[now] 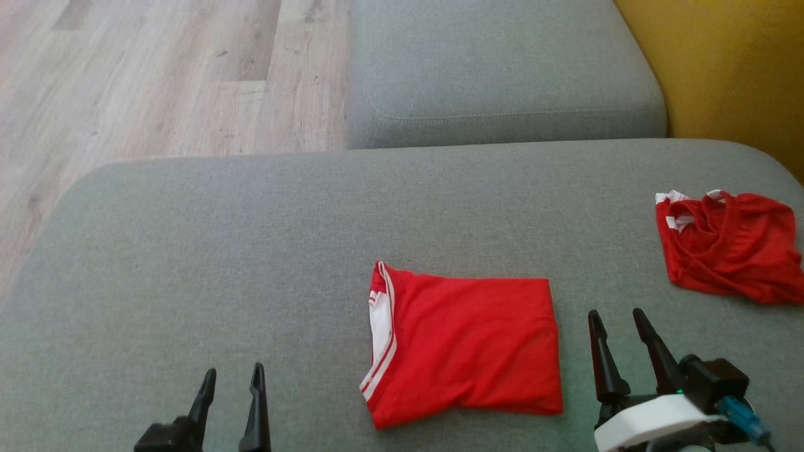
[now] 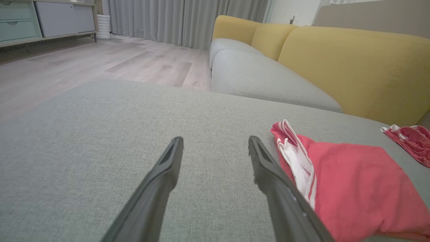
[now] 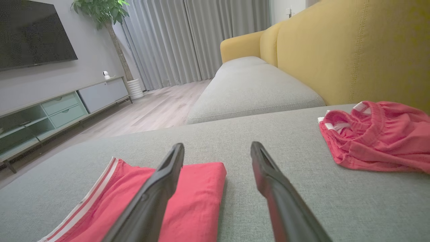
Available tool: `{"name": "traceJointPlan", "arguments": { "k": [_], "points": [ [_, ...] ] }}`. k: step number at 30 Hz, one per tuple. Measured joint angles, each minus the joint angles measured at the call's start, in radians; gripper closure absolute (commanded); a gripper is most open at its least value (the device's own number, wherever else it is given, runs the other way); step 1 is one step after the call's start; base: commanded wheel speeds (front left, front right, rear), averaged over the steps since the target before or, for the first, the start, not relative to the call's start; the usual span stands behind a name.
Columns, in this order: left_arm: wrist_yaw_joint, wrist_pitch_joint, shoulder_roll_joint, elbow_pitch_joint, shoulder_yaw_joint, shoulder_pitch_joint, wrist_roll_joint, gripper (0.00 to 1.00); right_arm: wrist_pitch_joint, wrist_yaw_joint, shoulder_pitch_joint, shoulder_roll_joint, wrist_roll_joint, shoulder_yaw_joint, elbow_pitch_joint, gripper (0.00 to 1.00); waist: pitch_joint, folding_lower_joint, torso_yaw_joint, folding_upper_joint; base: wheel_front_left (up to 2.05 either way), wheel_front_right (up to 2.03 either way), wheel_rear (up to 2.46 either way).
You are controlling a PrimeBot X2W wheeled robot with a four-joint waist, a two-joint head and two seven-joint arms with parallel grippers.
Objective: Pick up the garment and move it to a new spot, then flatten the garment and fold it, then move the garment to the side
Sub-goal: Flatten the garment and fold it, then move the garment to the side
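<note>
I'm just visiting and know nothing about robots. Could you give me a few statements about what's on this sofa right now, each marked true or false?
1. The red jersey lies folded on the grey cushion. True.
2. The right end effector is clamped on the jersey. False: it is open and empty, beside the jersey.
3. The crumpled red shorts lie to the robot's right of the jersey. True.
4. The left end effector holds the shorts. False: it is open and empty, over bare cushion.
5. The shorts touch the jersey. False: bare cushion separates them.
</note>
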Motion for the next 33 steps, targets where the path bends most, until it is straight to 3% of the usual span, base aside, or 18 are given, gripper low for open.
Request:
{"name": "traceJointPlan", "arguments": {
  "k": [24,33],
  "points": [
    [0.002,-0.003,0.001,0.004,0.014,0.005,-0.003,0.0,0.026,0.0,0.014,0.001,-0.002,-0.026,-0.022,0.0,0.013,0.0002,0.017,0.0,0.0,0.0,0.0],
    [0.002,-0.003,0.002,-0.003,0.012,0.003,-0.003,0.0,0.14,0.0,-0.003,0.001,-0.06,-0.044,-0.011,0.0,0.032,0.0001,0.038,0.0,0.0,0.0,0.0]
  ]
}}
